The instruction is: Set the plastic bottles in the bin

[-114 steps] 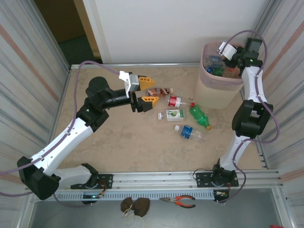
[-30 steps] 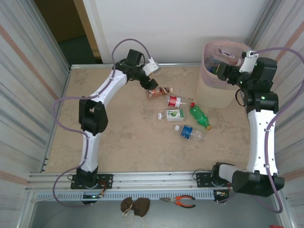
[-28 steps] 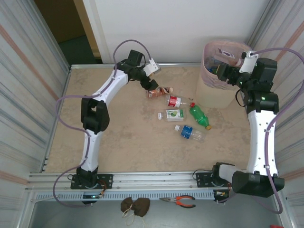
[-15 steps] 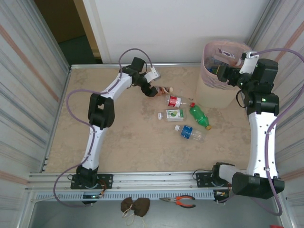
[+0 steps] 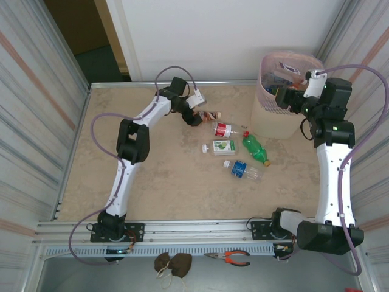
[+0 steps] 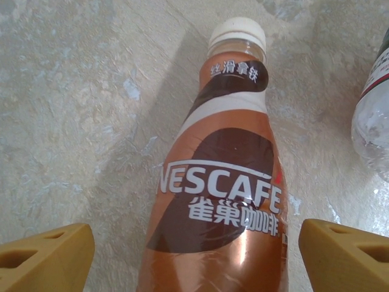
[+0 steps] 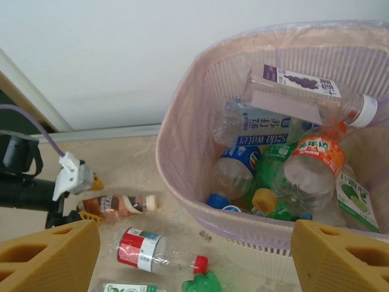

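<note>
My left gripper (image 6: 194,258) stands open astride the coffee bottle (image 6: 222,182) lying far on the table (image 5: 158,176), with a clear bottle (image 6: 374,121) just to its right and three more bottles (image 5: 242,170) nearer. My right gripper (image 7: 194,255), open and empty, hovers by the part-filled bin (image 7: 182,158) at far right. Over the last second my left wrist has dropped closer.

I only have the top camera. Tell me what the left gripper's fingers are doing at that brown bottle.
Observer: Left wrist camera: the left gripper is open, one finger on each side of the brown bottle, with gaps showing on both sides.
Operator: Read me the label.
Observer: Nescafe, with Chinese characters; the white cap points away from the wrist.
Operator: Now say what lies on top in the bin.
Observer: Right wrist camera: a clear bottle with a purple label lies across the top of the bin.
</note>
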Controlling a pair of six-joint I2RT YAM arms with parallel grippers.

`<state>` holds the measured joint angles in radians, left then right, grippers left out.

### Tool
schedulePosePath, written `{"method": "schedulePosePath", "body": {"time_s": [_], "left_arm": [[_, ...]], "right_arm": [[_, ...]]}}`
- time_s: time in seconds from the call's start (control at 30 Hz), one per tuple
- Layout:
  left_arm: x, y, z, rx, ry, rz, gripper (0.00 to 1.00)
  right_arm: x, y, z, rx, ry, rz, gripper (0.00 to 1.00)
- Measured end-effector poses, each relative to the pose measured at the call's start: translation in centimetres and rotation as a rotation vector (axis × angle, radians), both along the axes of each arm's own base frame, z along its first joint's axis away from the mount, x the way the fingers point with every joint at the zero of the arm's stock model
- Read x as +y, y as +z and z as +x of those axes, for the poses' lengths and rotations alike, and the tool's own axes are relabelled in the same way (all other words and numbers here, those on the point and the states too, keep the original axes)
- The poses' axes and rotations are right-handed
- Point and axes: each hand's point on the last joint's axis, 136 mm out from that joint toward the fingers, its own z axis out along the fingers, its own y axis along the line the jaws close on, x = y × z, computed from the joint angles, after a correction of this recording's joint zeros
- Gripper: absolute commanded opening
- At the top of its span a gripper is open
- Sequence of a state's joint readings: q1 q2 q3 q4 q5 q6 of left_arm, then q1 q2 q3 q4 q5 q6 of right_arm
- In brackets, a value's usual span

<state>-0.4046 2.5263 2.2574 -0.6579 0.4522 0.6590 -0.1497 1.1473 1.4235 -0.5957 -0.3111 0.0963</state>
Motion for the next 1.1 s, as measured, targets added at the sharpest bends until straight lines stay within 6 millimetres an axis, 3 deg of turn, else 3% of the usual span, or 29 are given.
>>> {"method": "schedulePosePath", "body": {"time_s": [0.27,0.67,1.1], "left_arm": [[0.0,-0.4,-0.1,0.009,-0.002,0.001,0.81],[0.3,-2.7,-1.6,0.076,-0.013,0.015,0.74],[0.6,-3.2,-2.4,0.099,-0.012,0.022,0.59]], "right_arm": [[0.1,-0.4,0.0,0.007,0.003,0.002,0.81],[0.3,-0.5,-0.3,0.004,0.015,0.007,0.81],[0.7,-0.1,-0.9,-0.020,0.028,0.008,0.81]]}}
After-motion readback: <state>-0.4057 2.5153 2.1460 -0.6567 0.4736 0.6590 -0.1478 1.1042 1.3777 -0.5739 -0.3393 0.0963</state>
